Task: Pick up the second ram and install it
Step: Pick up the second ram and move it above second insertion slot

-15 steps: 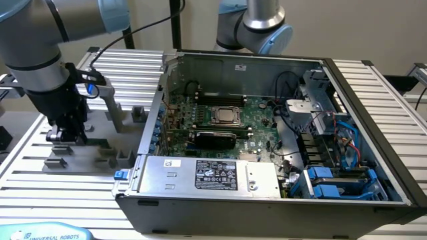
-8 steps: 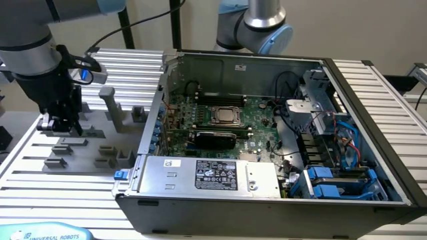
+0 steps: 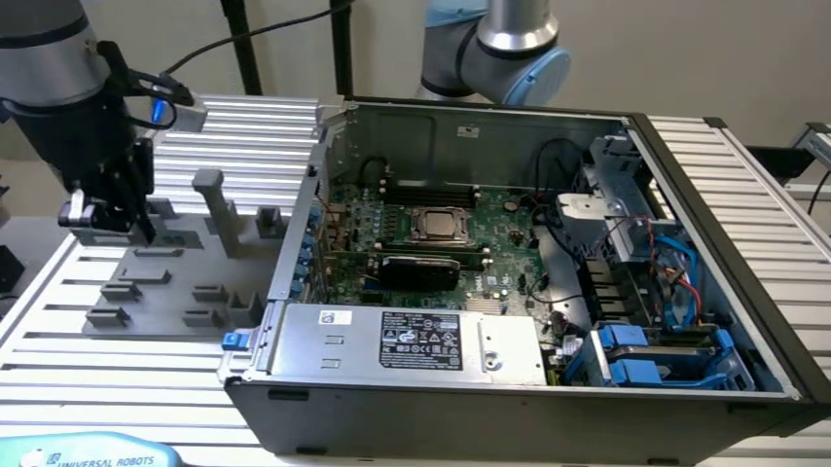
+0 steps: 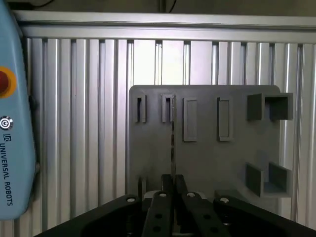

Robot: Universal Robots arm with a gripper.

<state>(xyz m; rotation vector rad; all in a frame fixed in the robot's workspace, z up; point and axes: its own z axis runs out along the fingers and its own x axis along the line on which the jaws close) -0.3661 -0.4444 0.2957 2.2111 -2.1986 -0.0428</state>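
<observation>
In the wrist view the second ram (image 4: 173, 143) shows edge-on as a thin dark line over the grey fixture plate (image 4: 207, 158). Its far end lines up with one of the plate's narrow slots (image 4: 169, 108). My gripper (image 4: 173, 181) is shut on the ram, its two black fingers pressed against either side. Whether the ram has left the slot I cannot tell. In the exterior view the gripper (image 3: 136, 232) hangs low over the fixture plate (image 3: 169, 292) at the exterior view's left, beside the open computer case (image 3: 520, 389). The motherboard (image 3: 500, 277) lies inside the case.
A tall grey post (image 3: 214, 209) and small blocks stand on the fixture plate near the gripper. The case wall (image 3: 302, 233) rises just right of the plate. A second arm (image 3: 500, 49) stands behind the case. A teach pendant (image 4: 12, 123) lies on the ribbed aluminium table.
</observation>
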